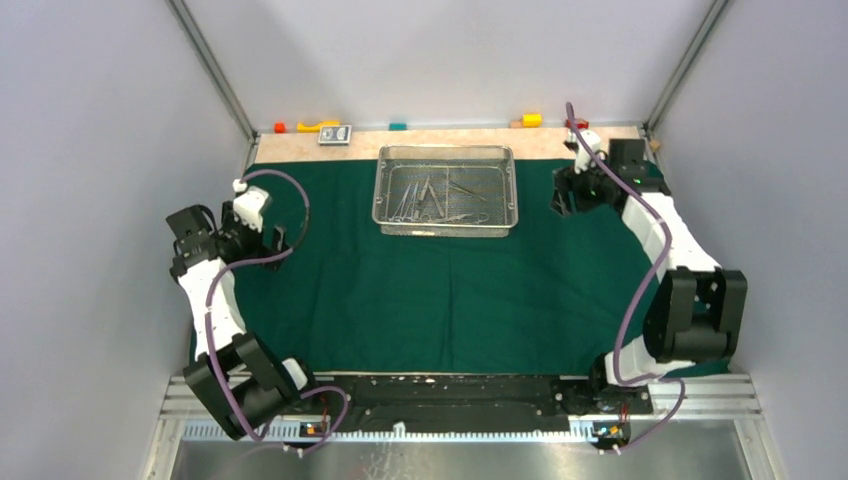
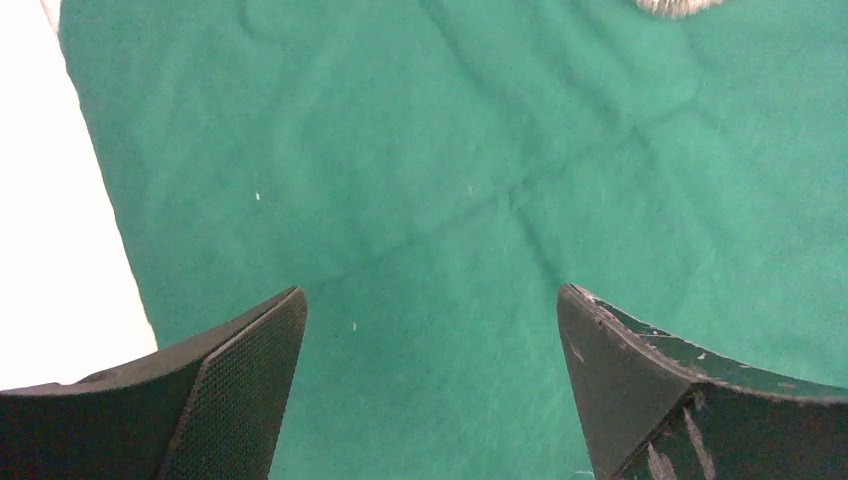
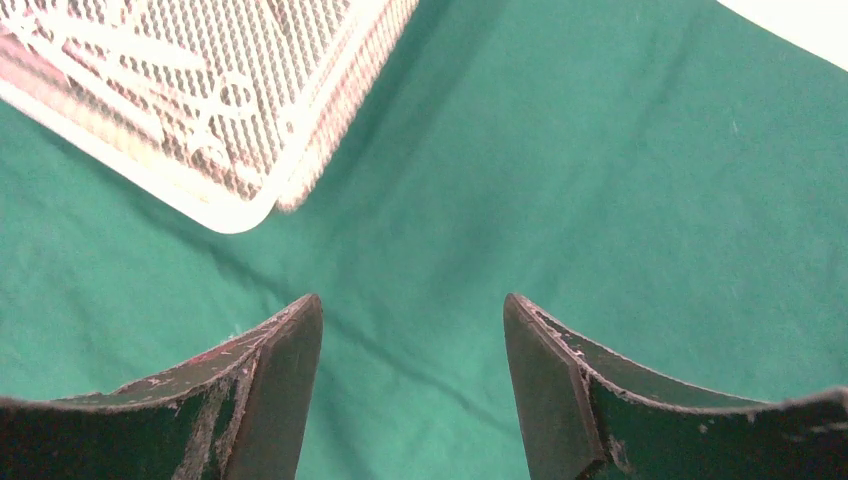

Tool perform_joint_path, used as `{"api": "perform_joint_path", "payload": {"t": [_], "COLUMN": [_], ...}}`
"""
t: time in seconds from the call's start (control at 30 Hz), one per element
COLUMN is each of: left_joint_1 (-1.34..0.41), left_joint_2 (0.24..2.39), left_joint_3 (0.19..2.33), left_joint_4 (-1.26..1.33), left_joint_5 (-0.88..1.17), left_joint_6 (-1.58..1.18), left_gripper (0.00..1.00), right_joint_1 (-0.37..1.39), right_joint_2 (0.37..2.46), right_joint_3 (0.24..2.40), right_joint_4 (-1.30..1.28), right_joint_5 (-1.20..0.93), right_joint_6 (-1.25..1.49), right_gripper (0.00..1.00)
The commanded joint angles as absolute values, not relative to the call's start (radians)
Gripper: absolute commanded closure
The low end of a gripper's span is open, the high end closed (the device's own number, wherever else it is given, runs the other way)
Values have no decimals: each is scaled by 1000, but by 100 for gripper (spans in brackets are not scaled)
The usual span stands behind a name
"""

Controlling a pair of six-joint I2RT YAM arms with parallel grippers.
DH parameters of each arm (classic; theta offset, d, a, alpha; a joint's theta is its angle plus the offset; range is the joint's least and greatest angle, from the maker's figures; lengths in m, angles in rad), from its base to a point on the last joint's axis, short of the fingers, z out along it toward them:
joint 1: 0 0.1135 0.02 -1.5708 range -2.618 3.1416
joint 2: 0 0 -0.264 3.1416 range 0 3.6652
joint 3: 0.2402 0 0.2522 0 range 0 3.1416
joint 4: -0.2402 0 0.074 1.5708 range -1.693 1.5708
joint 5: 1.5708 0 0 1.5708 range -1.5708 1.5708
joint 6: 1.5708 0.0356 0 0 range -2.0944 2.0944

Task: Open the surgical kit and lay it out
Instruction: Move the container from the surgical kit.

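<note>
Left claw (image 2: 430, 292) and right claw (image 3: 412, 298) gaped empty; the wire-mesh tray's (image 1: 378, 190) slim steel instruments (image 1: 430, 198) looked slippery, best pinched mid-shaft.

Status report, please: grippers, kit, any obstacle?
Left gripper, right gripper: open, empty. Cloth spread; instruments inside tray. Nothing in the way.

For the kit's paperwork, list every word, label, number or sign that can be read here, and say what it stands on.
No text can be read in any view.
On the small grey card beyond the green cloth: dark marks on its face, too small to read.
On the green cloth and the wire-mesh tray: no print visible.
</note>
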State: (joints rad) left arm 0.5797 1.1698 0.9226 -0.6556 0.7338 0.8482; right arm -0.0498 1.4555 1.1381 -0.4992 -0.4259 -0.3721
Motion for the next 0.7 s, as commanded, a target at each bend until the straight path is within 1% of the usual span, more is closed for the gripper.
{"api": "perform_joint_path", "payload": {"t": [0.0, 0.17, 0.37, 0.53, 0.67], "left_joint_1": [566, 554, 538, 514, 495], "left_joint_2": [1180, 1216, 1255, 1277, 1286], "left_joint_3": [891, 887, 896, 892, 885], "left_joint_4": [-383, -297, -244, -212, -193], "left_joint_5": [871, 880, 883, 872, 860], "left_joint_6": [548, 448, 375, 342, 323], "left_gripper": [1, 1, 1, 1, 1], "right_joint_1": [62, 158, 184, 191, 198], "right_joint_2": [1588, 1769, 1969, 2085, 2132], "right_joint_3": [1278, 1445, 1627, 1697, 1709], "right_joint_4": [-340, -315, -338, -360, -367], "right_joint_5": [-365, -280, -252, -276, -256], "right_joint_6": [-154, -84, -27, 19, 43], "right_gripper": [34, 34, 37, 42, 48]}}
